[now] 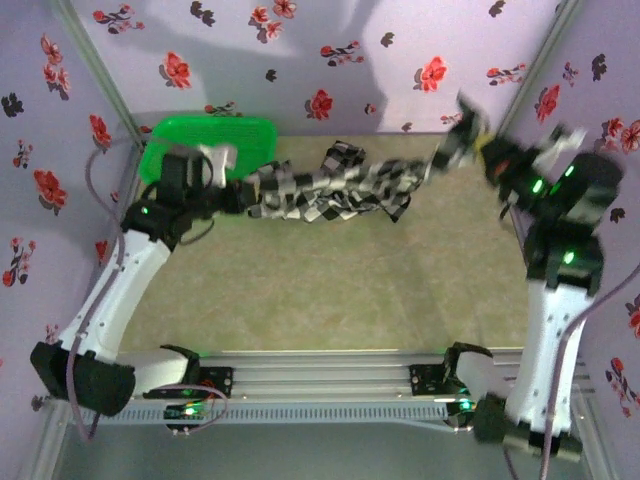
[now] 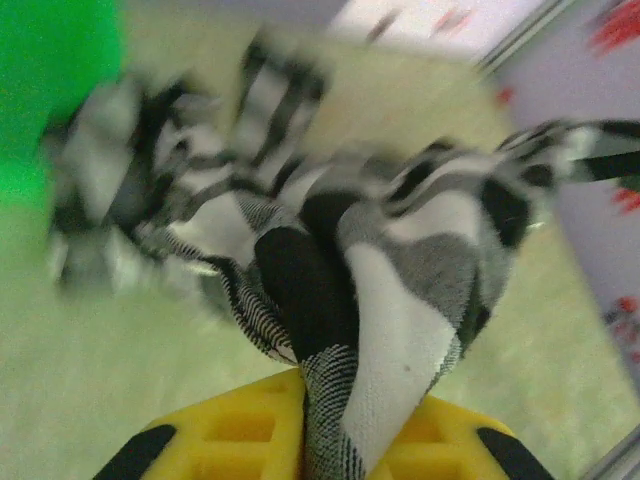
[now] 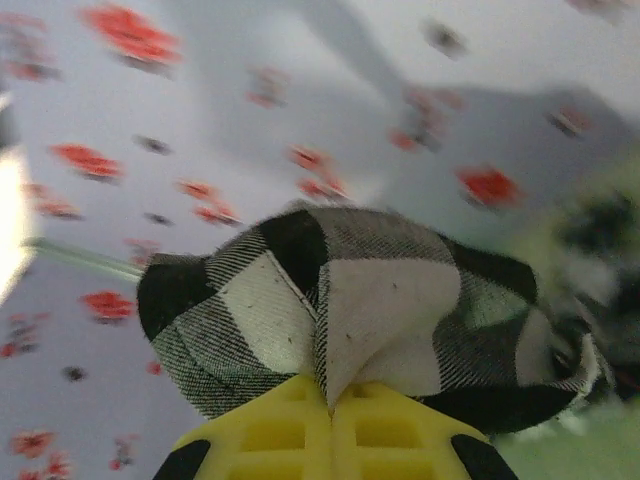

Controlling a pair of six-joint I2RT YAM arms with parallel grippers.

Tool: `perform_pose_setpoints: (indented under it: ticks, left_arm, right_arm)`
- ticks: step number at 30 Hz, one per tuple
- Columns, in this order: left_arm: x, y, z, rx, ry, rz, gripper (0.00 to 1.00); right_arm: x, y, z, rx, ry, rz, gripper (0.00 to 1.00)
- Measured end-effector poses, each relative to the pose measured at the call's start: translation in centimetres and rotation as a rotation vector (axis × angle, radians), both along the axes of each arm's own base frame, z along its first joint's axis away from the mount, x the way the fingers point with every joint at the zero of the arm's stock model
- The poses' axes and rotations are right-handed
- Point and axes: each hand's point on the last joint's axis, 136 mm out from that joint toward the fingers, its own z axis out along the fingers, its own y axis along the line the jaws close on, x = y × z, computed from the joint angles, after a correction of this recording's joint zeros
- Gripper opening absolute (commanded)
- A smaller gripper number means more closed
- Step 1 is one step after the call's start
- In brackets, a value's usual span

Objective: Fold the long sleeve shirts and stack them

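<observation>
Between my two pincers, the checked long sleeve shirt (image 1: pixel 330 192) is pulled out into a long, twisted band over the table (image 1: pixel 350 300). I cannot tell whether its middle touches the surface. The left pincer (image 1: pixel 238 197) is pinching one end of the shirt. In its wrist view the black-and-white cloth comes up from between the yellow fingers (image 2: pixel 230 435), and the rest runs away in front of them, blurred. The green plastic basket (image 1: pixel 205 135) stands just behind this pincer, a little to its left, against the flowered wall (image 1: pixel 300 60).

The right pincer (image 1: pixel 455 150) is pinching the other end of the shirt, and from above it looks blurred. In its wrist view a bunch of checked cloth is pressed between the yellow fingers (image 3: pixel 400 435) and swells out above them, with the wall behind it. The main part of the shirt lies to the left of this pincer.
</observation>
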Motion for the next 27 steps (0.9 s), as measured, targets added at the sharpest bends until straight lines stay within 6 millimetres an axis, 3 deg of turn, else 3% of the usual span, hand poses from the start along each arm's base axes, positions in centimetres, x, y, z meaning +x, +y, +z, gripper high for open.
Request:
perform_pose_setpoints:
  ticks: [3,4,6,8,9,11,15,17,21,24,27]
  left_arm:
    - [-4.1,3.1,-8.5,0.084,0.239,0.13,0.7]
    - [-5.4,4.1,-10.6,0.109,0.31,0.177,0.79]
    - [-7.3,5.5,-13.0,0.139,0.41,0.257,0.89]
    - [-8.6,6.6,-13.7,0.152,0.466,0.33,0.93]
    - [-8.9,7.1,-13.6,0.152,0.474,0.366,0.99]
    - [-9.4,7.9,-12.9,0.158,0.481,0.424,1.0]
    - [-9.2,8.6,-11.1,0.154,0.465,0.482,1.0]
    - [-8.6,8.3,-11.2,0.163,0.482,0.478,1.0]
    - [-6.3,6.6,-13.2,0.2,0.537,0.442,1.0]
    - [-3.5,4.7,-14.6,0.236,0.559,0.386,0.99]
    - [0.3,2.8,-14.9,0.26,0.524,0.328,0.96]
  right_arm:
    - [-3.8,0.5,-13.7,0.018,0.317,-0.029,0.52]
    - [-5.4,0.4,-18.4,0.022,0.44,-0.051,0.63]
    - [-8.2,0.2,-25.9,0.027,0.642,-0.088,0.74]
    - [-10.4,-0.1,-30.1,0.024,0.777,-0.128,0.84]
    - [-11.2,-0.4,-30.9,0.008,0.812,-0.15,0.87]
    - [-11.4,-1.3,-30.7,-0.036,0.813,-0.188,0.89]
    - [-9.0,-3.1,-28.0,-0.154,0.792,-0.218,0.89]
    - [-6.9,-3.8,-26.9,-0.211,0.794,-0.203,0.9]
    - [-0.3,-4.7,-25.2,-0.346,0.755,-0.13,0.88]
    - [4.9,-4.7,-26.1,-0.425,0.741,-0.049,0.82]
    - [9.5,-3.9,-28.9,-0.481,0.756,0.035,0.73]
